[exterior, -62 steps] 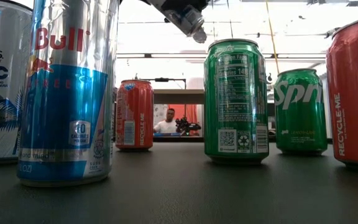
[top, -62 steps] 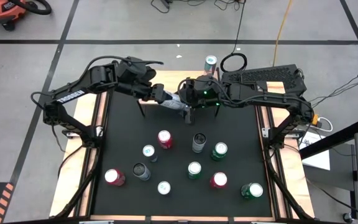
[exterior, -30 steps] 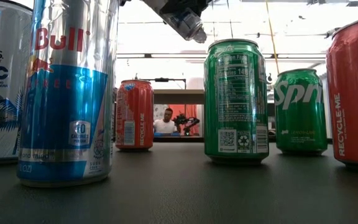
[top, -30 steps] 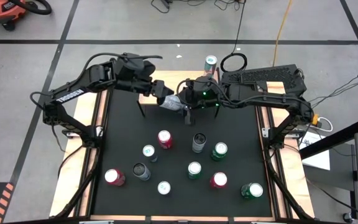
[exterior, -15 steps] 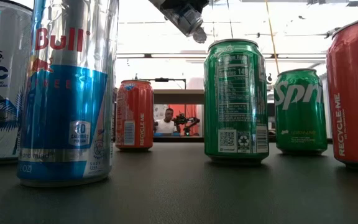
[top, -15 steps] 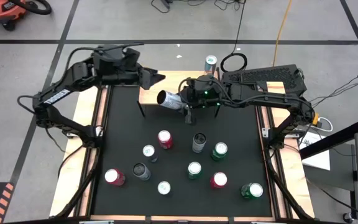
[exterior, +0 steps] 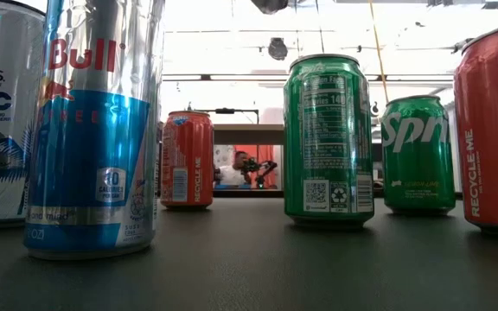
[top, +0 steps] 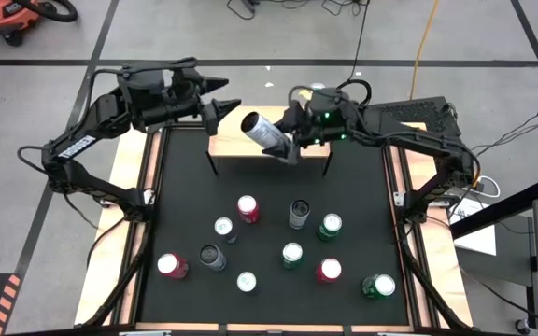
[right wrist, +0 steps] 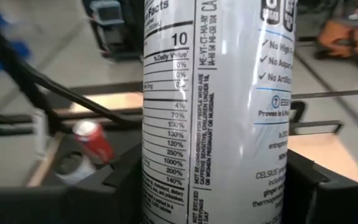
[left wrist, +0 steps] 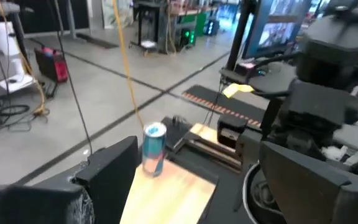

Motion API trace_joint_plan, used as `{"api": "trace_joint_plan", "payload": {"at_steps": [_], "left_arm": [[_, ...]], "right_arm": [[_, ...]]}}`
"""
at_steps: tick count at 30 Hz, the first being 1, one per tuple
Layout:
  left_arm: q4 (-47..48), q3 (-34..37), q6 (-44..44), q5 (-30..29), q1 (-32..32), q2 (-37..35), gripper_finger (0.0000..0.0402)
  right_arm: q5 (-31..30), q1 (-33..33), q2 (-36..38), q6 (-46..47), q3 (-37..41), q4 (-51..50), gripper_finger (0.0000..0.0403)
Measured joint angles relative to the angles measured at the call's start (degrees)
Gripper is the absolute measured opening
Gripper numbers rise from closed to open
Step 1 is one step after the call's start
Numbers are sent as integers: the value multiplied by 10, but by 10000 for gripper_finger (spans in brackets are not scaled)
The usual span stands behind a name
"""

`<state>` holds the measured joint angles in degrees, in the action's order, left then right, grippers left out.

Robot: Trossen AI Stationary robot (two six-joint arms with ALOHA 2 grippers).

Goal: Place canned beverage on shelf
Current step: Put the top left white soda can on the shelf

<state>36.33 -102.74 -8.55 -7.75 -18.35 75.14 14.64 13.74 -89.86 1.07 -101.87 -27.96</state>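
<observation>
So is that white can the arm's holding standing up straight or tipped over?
Tipped. In the high view the white can lies slanted in the right gripper above the shelf, its round end facing up-left.

2 black jointed arms (top: 110, 117), white lettering, looped black cables.

On the tall silver-and-blue can (exterior: 93, 130) nearest the low camera, "Bull" is read in red, with "FREE" faintly below it. "RECYCLE ME" is printed vertically on the small red can (exterior: 187, 160) farther back and again on the red can (exterior: 494, 130) at the edge. A nutrition panel is carried by the green can (exterior: 328, 138); "Spri" is shown on the other green can (exterior: 418, 155). On the white can (right wrist: 219, 112) before the right wrist camera, "Facts", "10", "% Daily Value" and "CELSIUS" are legible — percentages run below. "TROSSEN" is lettered on the left arm (top: 80, 146).
</observation>
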Motion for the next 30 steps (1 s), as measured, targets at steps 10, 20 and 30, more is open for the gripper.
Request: {"api": "trace_joint_plan", "payload": {"at_steps": [10, 20, 30], "left_arm": [[-72, 0, -32, 78, 0, 0, 338], [-130, 0, -76, 136, 0, 0, 338], [-131, 0, -77, 150, 0, 4, 338]], "right_arm": [[240, 59, 9, 102, -20, 15, 233], [373, 86, 8, 179, -20, 70, 235], [415, 87, 0, 227, -20, 143, 235]]}}
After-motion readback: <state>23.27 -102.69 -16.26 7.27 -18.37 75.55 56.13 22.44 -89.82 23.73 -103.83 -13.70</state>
